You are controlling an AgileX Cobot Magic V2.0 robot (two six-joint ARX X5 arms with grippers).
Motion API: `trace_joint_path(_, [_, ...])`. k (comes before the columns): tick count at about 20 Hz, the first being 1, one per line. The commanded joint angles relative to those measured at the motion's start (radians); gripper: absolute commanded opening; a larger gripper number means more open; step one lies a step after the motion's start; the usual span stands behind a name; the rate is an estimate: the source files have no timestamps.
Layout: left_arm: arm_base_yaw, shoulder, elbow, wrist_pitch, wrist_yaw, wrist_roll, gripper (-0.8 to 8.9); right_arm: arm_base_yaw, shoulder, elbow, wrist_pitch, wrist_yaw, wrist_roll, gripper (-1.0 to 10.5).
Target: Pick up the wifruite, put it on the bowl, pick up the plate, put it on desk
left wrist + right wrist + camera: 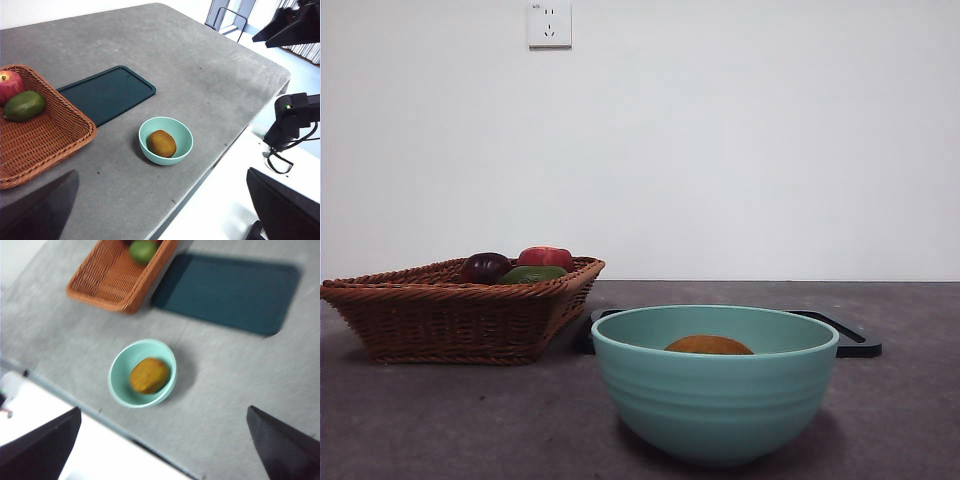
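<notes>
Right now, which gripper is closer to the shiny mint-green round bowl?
Right, probably. Both hang open above the mint-green bowl; it looks larger from the right gripper than from the left gripper.

Even, bright light; soft shadow beside the bowl (142,373). The right wrist view is motion-blurred; others sharp.

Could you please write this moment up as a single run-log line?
wifruite: in bowl | tray: flat on desk, beside basket | left gripper: open, raised | right gripper: open, raised
</notes>
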Motion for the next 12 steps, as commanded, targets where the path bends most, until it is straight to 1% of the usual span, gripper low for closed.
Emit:
trace_joint_path(1, [-0.01, 0.005, 0.01, 0.011, 0.004, 0.0, 6.01, 0.01, 0.078, 0.019, 0.011, -0.019, 0.015, 5.7])
trace_joint_path(6, [-0.01, 0.005, 0.011, 0.011, 0.004, 0.001, 6.01, 0.067, 0.268, 0.019, 0.033, -0.019, 0.015, 5.7])
trace_joint_path(9, [-0.01, 0.005, 0.011, 0.012, 0.004, 0.003, 6.01, 0.147, 0.408, 0.019, 0.094, -0.011, 0.017, 5.7])
trace_joint_path(10, [-0.01, 0.005, 0.011, 0.011, 0.004, 0.003, 6.01, 0.175, 0.453, 0.019, 0.111, 0.001, 0.025, 5.7])
trace_joint_path(12, [-0.01, 0.005, 0.011, 0.011, 0.004, 0.003, 6.01, 0.233, 0.557, 0.019, 0.122, 0.094, 0.035, 5.7])
